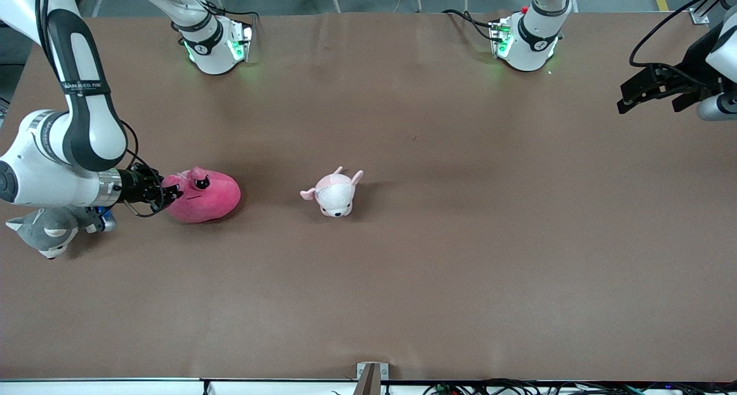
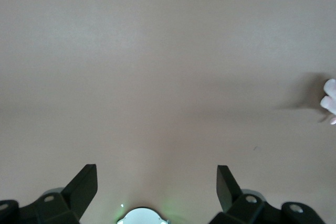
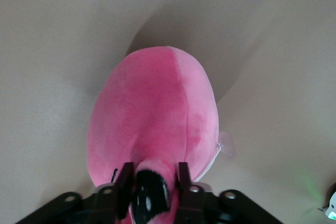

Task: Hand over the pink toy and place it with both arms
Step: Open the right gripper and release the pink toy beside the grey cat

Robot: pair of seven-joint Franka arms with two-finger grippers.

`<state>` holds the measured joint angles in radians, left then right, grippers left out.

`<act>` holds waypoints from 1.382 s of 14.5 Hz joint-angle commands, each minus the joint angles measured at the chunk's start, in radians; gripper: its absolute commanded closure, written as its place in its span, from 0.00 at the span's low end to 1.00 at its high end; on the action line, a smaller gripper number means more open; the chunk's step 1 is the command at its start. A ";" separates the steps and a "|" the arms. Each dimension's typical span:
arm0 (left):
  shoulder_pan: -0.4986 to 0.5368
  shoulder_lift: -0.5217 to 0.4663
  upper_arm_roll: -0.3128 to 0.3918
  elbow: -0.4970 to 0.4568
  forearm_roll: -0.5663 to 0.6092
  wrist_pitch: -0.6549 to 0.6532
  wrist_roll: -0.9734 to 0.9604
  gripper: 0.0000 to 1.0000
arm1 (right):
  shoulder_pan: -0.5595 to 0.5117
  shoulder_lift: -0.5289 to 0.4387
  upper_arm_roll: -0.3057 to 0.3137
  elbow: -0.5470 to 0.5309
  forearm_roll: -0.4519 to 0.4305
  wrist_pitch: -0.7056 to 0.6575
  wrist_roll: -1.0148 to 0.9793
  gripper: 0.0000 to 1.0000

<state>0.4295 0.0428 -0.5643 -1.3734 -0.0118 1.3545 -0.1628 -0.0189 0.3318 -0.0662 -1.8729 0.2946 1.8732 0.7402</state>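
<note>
Letting go of the round hot-pink plush toy (image 1: pixel 202 196) at one end on the brown counter (image 1: pixel 437 280), the right claw (image 1: pixel 168 192) is opening — the waiting left claw (image 2: pixel 157 184) is wide open.

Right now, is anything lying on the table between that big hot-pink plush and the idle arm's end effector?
Yes, in the front view: the small pale pink-and-white plush lies between the pink toy, being let go by the right end effector, and the waiting left end effector.
</note>
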 commanded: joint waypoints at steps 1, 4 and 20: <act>0.050 -0.086 0.000 -0.085 -0.005 0.008 0.081 0.00 | -0.019 -0.014 0.022 0.027 0.006 -0.003 -0.059 0.00; 0.054 -0.153 0.027 -0.174 -0.030 0.058 0.114 0.00 | -0.024 -0.020 0.019 0.083 -0.011 -0.011 -0.299 0.00; 0.049 -0.083 0.063 -0.076 -0.046 0.106 0.160 0.00 | -0.021 -0.048 0.028 0.494 -0.319 -0.334 -0.815 0.00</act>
<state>0.4721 -0.0533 -0.4981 -1.4751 -0.0605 1.4665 -0.0188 -0.0338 0.3027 -0.0502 -1.4077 -0.0029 1.6079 -0.0650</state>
